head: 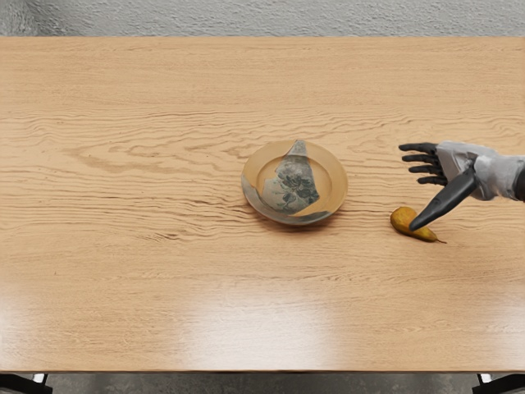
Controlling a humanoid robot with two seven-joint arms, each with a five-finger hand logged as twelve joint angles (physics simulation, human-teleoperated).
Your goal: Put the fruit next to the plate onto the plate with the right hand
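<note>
Currently my right hand (449, 174) hovers wide, holding nothing, at two o'clock of the fruit (403, 220). Fruit lies on the table (164, 287) at four o'clock of the plate (335, 182), apart. Risk: an early touch nudges the rounded fruit, rolling it away before closure.

A small orange-yellow pear-shaped fruit (403, 220) lies on its side, thin stem end pointing right. It sits to the right of the round tan plate (335, 182) (grey-blue mottled patch across its middle), apart from its rim, not touching.
</note>
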